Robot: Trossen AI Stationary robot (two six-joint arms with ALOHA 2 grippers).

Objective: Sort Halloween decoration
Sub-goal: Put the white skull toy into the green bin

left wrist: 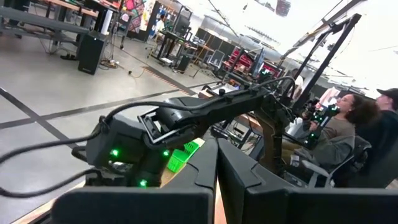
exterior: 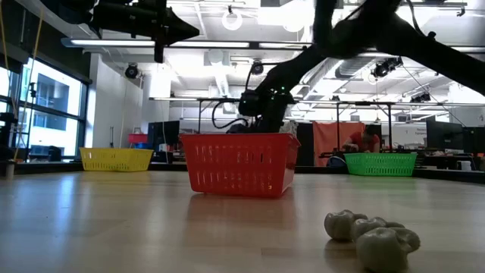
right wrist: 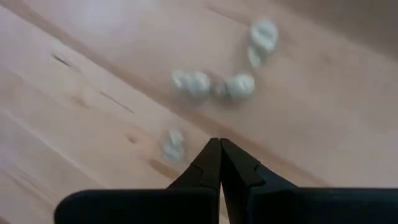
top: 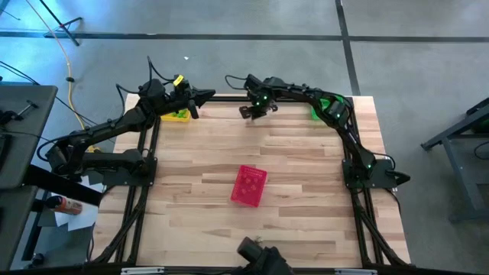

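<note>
While both arms hang over the far edge of the worktop (top: 306,168), you have nothing in hand yet, so plan the first pick carefully. Starting at your left: the left pincer (top: 208,95) hovers above the far left corner, close to the yellow basket (top: 177,114), with its fingers pressed fully together and nothing between them. The red basket (top: 249,185) sits mid-worktop, a little toward the near side, tilted relative to the worktop's edges. Further right, the right pincer (right wrist: 219,146) is also closed and empty, hanging over the far middle of the worktop and pointing down at bare wood. The green basket (top: 327,105) stands in the far right corner, partly under the right arm.

The Halloween decoration (right wrist: 227,87) lies loose on the wood: in the right wrist view four small pale pieces are scattered just ahead of the closed fingertips, three near one another and one apart, closer to the tips. The low view shows a few more pale lumps (exterior: 373,236) clustered near its lens. They look off-white here.

For this step, open the right pincer before descending, choose the lone piece so neighbours do not get nudged, centre the fingers on either side of it, and lower until the tips nearly graze the wood before closing.
</note>
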